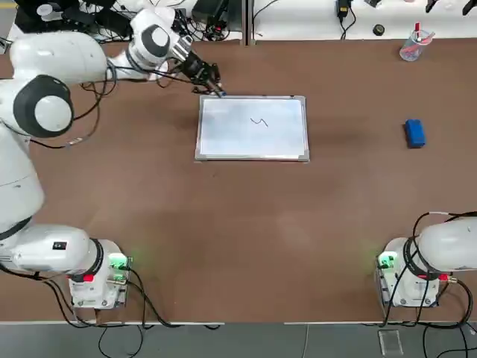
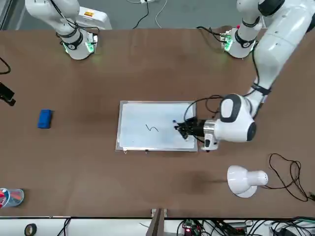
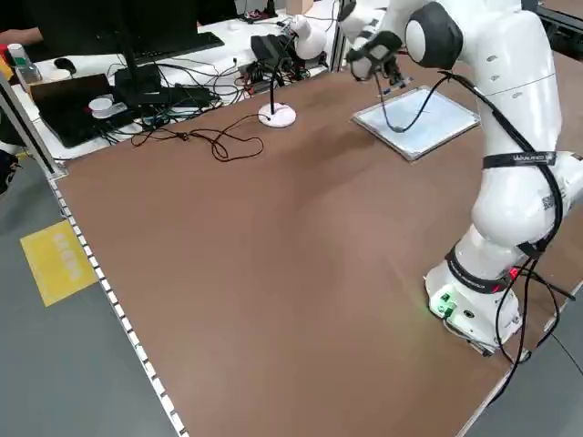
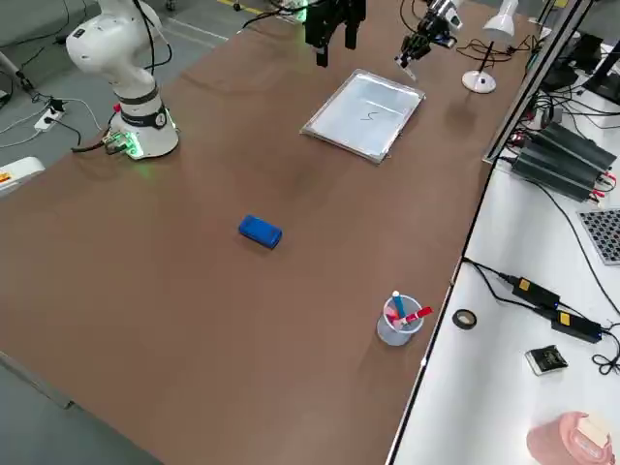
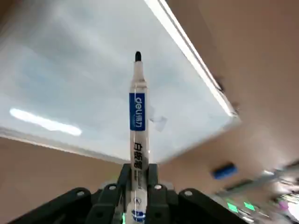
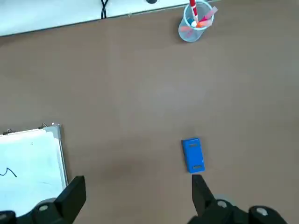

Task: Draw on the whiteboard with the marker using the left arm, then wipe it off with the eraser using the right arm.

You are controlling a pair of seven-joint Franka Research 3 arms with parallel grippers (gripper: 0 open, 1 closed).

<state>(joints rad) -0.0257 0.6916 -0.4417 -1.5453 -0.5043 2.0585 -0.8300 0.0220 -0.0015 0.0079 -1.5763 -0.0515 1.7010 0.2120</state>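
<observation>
One whiteboard point(image 1: 252, 138) lies mid-surface point(image 1: 238, 239) with one squiggle point(image 1: 258, 121). The left claw point(image 1: 211, 83), clamped on one marker point(image 5: 137, 116), hovers at its far corner. One blue eraser point(image 1: 414, 133) lies well apart. The right claw point(image 6: 135, 196) gapes apart.

The right arm's black two-finger gripper point(image 6: 135, 198) shows only its spread fingertips at the right wrist picture's edge, and in the top view that arm is cut off just above its green-lit base. In the overhead view the slim white pen-shaped marker point(image 1: 216, 91) is nearly hidden by the left arm's black gripper point(image 1: 211, 83), so whether its tip touches the silver-framed white board point(image 1: 223, 138) cannot be told. The far table in the left wrist view is blurred, leaving the small blue block point(image 5: 223, 171) a smear.
</observation>
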